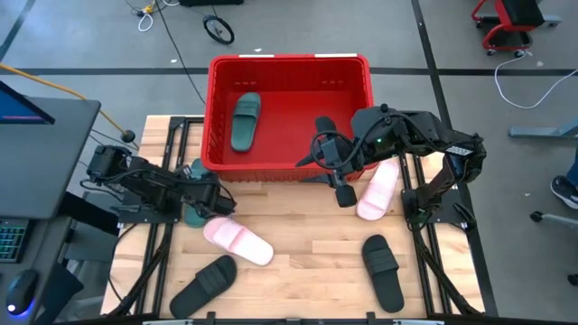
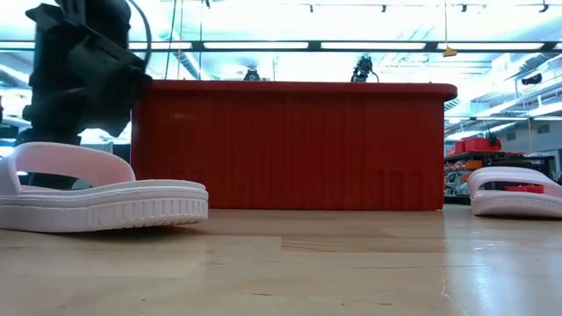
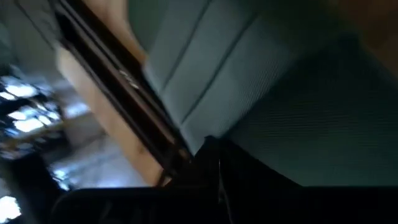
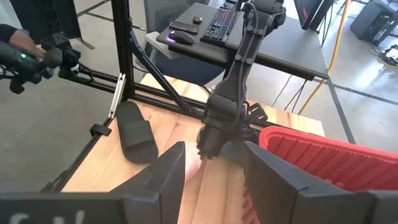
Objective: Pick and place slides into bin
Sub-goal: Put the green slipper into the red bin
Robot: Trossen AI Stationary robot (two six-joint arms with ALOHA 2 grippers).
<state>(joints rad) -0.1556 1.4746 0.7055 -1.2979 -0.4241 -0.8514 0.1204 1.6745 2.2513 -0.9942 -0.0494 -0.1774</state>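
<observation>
Left gripper (image 1: 209,204) down on green slide (image 1: 193,170), frame's left; fingers nearly shut.
Right gripper (image 4: 214,168) spread, empty, at bin (image 1: 289,65) front. Second green slide (image 1: 245,121) in bin; pink (image 1: 237,241) and black (image 1: 383,269) slides on wooden table (image 1: 307,262).

- Pale wood counter (image 1: 307,262) on a grey concrete floor (image 1: 81,54)
- Beside the counter, a dark desk (image 4: 273,43) carrying a keyboard (image 4: 217,25) and mouse (image 4: 181,37)
- Ceiling strip lights (image 2: 378,45) above the counter

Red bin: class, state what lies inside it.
Inside the red bin lies one dark green slide. The right tool overhangs its near-right corner, covering some floor there.
</observation>
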